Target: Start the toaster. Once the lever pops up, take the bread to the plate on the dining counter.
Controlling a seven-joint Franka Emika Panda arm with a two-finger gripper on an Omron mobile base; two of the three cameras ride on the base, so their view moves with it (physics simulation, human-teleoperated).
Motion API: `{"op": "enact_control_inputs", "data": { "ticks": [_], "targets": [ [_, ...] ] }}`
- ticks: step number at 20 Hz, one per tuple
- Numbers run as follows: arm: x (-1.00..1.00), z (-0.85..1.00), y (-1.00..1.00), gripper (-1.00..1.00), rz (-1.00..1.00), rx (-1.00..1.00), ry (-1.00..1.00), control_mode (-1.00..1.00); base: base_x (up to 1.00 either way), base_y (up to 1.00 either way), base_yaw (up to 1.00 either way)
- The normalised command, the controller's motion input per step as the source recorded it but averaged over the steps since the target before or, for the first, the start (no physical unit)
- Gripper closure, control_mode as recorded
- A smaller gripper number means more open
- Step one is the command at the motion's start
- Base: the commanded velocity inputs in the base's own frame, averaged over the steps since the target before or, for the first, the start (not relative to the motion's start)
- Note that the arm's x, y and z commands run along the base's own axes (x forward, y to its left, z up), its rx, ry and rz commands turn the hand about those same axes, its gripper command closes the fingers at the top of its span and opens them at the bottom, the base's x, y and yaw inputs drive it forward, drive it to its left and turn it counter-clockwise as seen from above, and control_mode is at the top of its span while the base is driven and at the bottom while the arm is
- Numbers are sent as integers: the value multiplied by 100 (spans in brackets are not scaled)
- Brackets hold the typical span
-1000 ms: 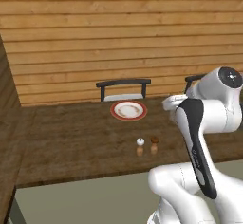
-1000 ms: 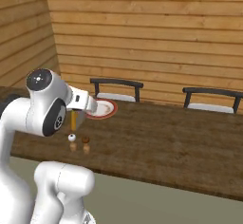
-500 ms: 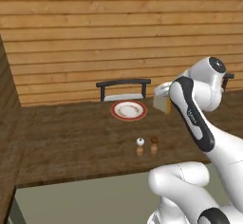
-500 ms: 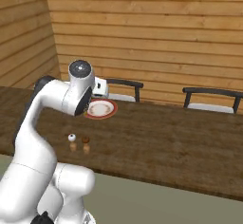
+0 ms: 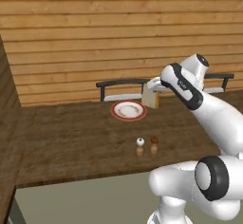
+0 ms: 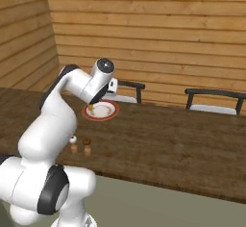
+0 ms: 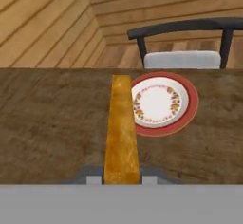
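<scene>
The bread (image 5: 151, 98) hangs just left of the plate (image 5: 128, 110) on the dining counter (image 5: 71, 142).

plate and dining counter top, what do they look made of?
Plate: looks like glazed ceramic, smooth white centre with a small floral ring and a red rim; could equally be melamine.
Dining counter: looks like dark brown wood, matte, with grain streaks along its length; whether solid or veneer is open.

Horizontal wood-plank walls (image 6: 158, 38) rise behind two dark chairs (image 6: 214, 101) with pale seats.
</scene>
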Motion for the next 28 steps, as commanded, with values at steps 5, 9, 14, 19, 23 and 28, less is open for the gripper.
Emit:
{"op": "enact_control_inputs", "data": {
  "ticks": [5,9,14,19,23,28],
  "targets": [
    [43,-37,37,100,0,8,21,-100,0,0,0],
    [38,-40,30,100,0,5,12,-100,0,0,0],
    [41,-35,2,100,0,9,9,-100,0,0,0],
    [49,-34,0,100,0,9,11,-100,0,0,0],
    [60,-25,5,100,0,3,0,-100,0,0,0],
    [51,-30,0,100,0,0,-2,-100,0,0,0]
  ]
}}
